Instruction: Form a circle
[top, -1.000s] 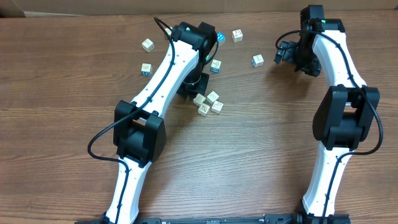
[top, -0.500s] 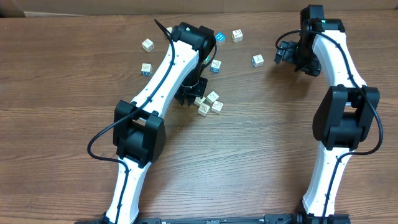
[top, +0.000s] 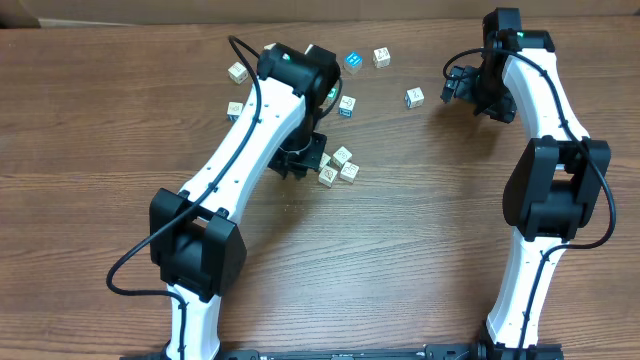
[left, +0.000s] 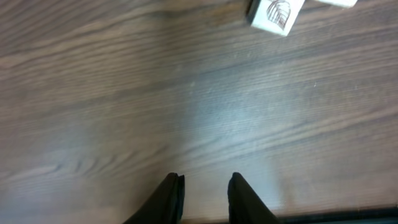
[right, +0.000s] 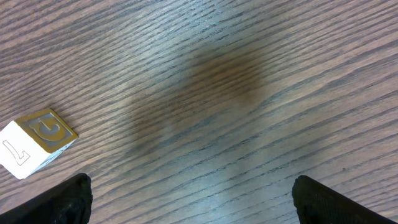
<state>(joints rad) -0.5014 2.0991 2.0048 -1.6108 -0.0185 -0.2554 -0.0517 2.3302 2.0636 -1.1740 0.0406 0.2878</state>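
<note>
1. Letter cubes (top: 237, 71): five small whitish cubes lie loose on the far half of the desk (top: 400, 270), well apart from one another. Two are left of the left arm (top: 250, 140), one is just beside its wrist, one is at the far edge and one is near the right gripper (top: 457, 85).
2. Grouping (top: 340, 167): at least three more whitish cubes sit packed together near the middle of the desk. A fourth may be partly hidden behind the left gripper (top: 300, 158). They form a tight clump, not an open ring.
3. Blue cube (top: 352, 61): a single solid bright-blue cube lies beside the far-edge letter cube.
4. Left arm: it reaches diagonally from the near-left base to the desk's middle, wrist turned down. The left gripper is just left of the grouping; contact cannot be told. In the wrist view its jaws stand a narrow slit apart with bare wood between the fingertips (left: 173, 186), holding nothing.
5. Right arm (top: 545, 180): it runs up the right side and folds at the elbow, with the right gripper pointing down at the desk, right of the nearby loose cube. Its jaws are spread wide and empty. That cube (right: 37, 142) lies ahead of the left finger in the wrist view.
</note>
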